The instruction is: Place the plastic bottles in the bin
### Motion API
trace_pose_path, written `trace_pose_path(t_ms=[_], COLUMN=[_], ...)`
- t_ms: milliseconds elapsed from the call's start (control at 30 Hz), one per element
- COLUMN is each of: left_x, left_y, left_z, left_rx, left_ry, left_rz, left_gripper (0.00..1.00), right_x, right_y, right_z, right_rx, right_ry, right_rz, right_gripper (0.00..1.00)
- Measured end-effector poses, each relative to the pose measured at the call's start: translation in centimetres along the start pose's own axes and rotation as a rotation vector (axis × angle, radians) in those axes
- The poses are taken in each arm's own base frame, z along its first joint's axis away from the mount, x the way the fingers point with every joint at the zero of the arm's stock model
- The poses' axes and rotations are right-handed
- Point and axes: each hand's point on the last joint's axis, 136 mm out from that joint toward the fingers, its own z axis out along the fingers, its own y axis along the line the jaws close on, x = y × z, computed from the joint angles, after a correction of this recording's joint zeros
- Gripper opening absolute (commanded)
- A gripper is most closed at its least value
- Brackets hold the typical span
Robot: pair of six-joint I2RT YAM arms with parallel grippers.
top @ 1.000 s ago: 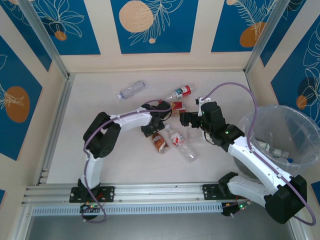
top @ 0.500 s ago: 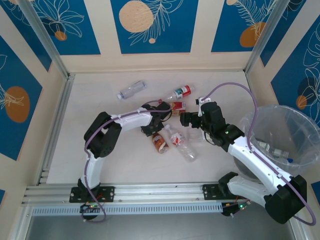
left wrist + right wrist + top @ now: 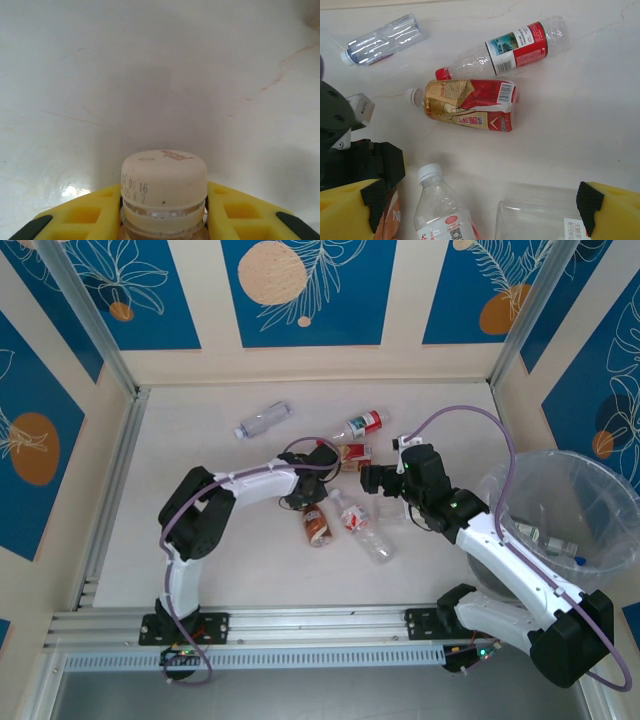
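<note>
My left gripper [image 3: 306,506] is shut on the neck of a brown-labelled bottle [image 3: 316,525] lying mid-table. In the left wrist view its cream cap [image 3: 164,180] sits tight between the yellow fingers [image 3: 87,215]. My right gripper [image 3: 480,200] hangs open above a white-capped clear bottle [image 3: 440,207] and a clear squarish bottle [image 3: 540,220], holding nothing. Beyond them lie a red-and-gold bottle [image 3: 470,105], a red-labelled clear bottle [image 3: 520,45] and a plain clear bottle [image 3: 382,40]. The bin [image 3: 556,453] stands at the right with bottles [image 3: 545,537] inside.
Blue-and-cream panels and metal posts [image 3: 115,360] wall in the table on three sides. A rail [image 3: 300,620] runs along the near edge by the arm bases. Bare tabletop [image 3: 200,440] lies at the left and back.
The left gripper has closed on the brown bottle's neck, and the left arm has shifted slightly. The right arm has stayed still and open.
</note>
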Motion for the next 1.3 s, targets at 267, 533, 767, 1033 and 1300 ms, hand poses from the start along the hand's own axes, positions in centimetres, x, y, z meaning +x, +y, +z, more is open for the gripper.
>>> trace_pose_path(t_ms=[267, 533, 767, 1033, 1300], left_x=[-1.8, -3.3, -5.3, -5.3, -5.1], left_y=[-1.4, -2.9, -4.8, -5.9, -7.8], left_z=[-3.1, -6.1, -9.3, -10.7, -12.5], left_rx=[0.147, 0.311, 0.494, 0.689, 0.875], left_ry=[-0.101, -0.189, -0.233, -0.236, -0.232], left_rz=[0.104, 0.162, 0.148, 0.139, 0.144], left_gripper=[0.00, 0.00, 0.00, 0.00, 0.00], right_x=[0.1, 0.1, 0.5, -0.2, 0.3], right_y=[-0.1, 0.0, 0.1, 2.8, 6.5], right_z=[0.0, 0.0, 0.5, 0.4, 0.1], right_rx=[0.003, -0.006, -0.034, -0.206, -0.437], right_ry=[0.004, 0.008, 0.040, 0.060, 0.109], right_rz=[0.027, 0.098, 0.212, 0.274, 0.336], right_gripper=[1.00, 1.00, 0.99, 1.00, 0.99])
